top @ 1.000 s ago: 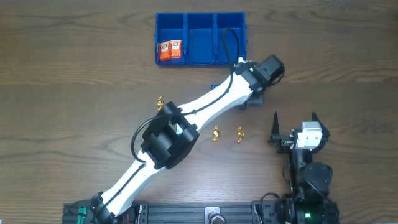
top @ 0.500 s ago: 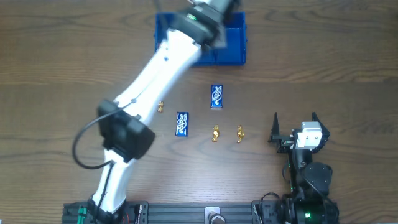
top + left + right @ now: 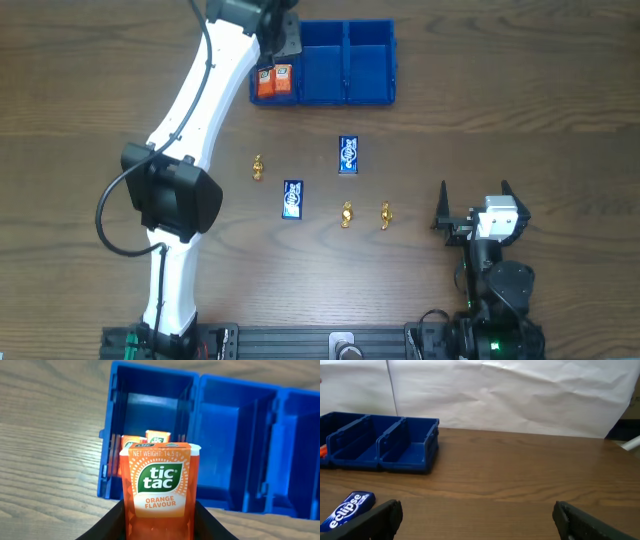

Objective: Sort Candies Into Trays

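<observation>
In the left wrist view my left gripper (image 3: 160,527) is shut on an orange mint box (image 3: 161,485), held upright in front of the blue tray's (image 3: 240,435) end compartment. Two more orange boxes (image 3: 150,438) lie in that compartment, seen from above as orange boxes (image 3: 273,82). My left gripper (image 3: 282,30) is high over the tray's left end (image 3: 256,60). Two blue gum packs (image 3: 348,155) (image 3: 293,199) and three gold-wrapped candies (image 3: 258,167) (image 3: 347,214) (image 3: 386,213) lie on the table. My right gripper (image 3: 475,212) stands open at the right, holding nothing.
The tray's middle and right compartments (image 3: 345,60) hold nothing. The right wrist view shows the tray (image 3: 385,440) and one gum pack (image 3: 347,507) ahead on bare wood. A white sheet (image 3: 520,395) hangs behind the table.
My left arm has swung from the table's right-centre up and leftward to the tray's left end, carrying the orange box. The gum packs it covered now show. The right arm stayed still.
</observation>
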### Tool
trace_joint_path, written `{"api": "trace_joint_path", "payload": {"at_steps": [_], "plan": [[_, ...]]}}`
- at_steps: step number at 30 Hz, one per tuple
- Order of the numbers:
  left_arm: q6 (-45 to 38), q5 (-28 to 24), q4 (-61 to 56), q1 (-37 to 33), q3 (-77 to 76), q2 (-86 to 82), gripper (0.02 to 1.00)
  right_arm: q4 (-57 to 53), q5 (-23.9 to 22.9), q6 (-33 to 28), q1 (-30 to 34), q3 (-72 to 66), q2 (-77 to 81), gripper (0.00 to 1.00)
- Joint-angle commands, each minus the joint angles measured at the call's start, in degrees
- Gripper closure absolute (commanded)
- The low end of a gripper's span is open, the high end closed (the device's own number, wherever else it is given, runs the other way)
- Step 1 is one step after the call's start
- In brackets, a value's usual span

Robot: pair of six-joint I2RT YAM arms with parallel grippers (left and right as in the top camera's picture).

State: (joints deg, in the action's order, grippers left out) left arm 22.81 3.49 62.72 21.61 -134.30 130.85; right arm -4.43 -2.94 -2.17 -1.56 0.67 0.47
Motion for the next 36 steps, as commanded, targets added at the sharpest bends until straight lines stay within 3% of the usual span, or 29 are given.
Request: {"api": "trace_joint_path", "payload": {"at_steps": [1,9,15,20,23,26,29,33,36], "plan": [[-2.7,-3.1,0.3,-0.7,0.6,3.5,0.641,-0.1,0.3,-0.7,0.2,-0.2,-0.3,0.003],[-2.7,-3.5,0.5,-0.7,0.7,4.8,0.625,-0.1,0.3,-0.7,0.2,-0.2,-0.3,0.003],[-1.2,-3.6,0.5,-1.3,0.8,4.8,0.417,-0.1,0.3,-0.7,0.2,-0.2,-0.3,0.003],[-0.5,-4.8,0.5,-2.4,0.8,3.5,0.314,-0.2,0.3,-0.7,0.2,-0.2,-0.3,0.003],[-0.5,-4.0,0.0,-2.4,0.8,0.5,0.198,-0.1,0.3,-0.7,0.2,-0.2,-0.3,0.003],[-0.6,-1.3,-1.1,-2.0,1.2,-5.0,0.145,-0.1,0.3,-0.7,0.2,-0.2,-0.3,0.003],[-1.4,1.6,-6.1,-1.1,6.4,-13.8,0.112,-0.1,0.3,-0.7,0.2,-0.2,-0.3,0.003],[-2.4,2.3,-21.2,-1.2,24.9,-30.5,0.027,-0.1,0.3,-0.7,0.2,-0.2,-0.3,0.003],[-4.6,2.7,-31.2,-2.1,39.4,-42.9,0.018,-0.1,0.3,-0.7,0.2,-0.2,-0.3,0.003]]}}
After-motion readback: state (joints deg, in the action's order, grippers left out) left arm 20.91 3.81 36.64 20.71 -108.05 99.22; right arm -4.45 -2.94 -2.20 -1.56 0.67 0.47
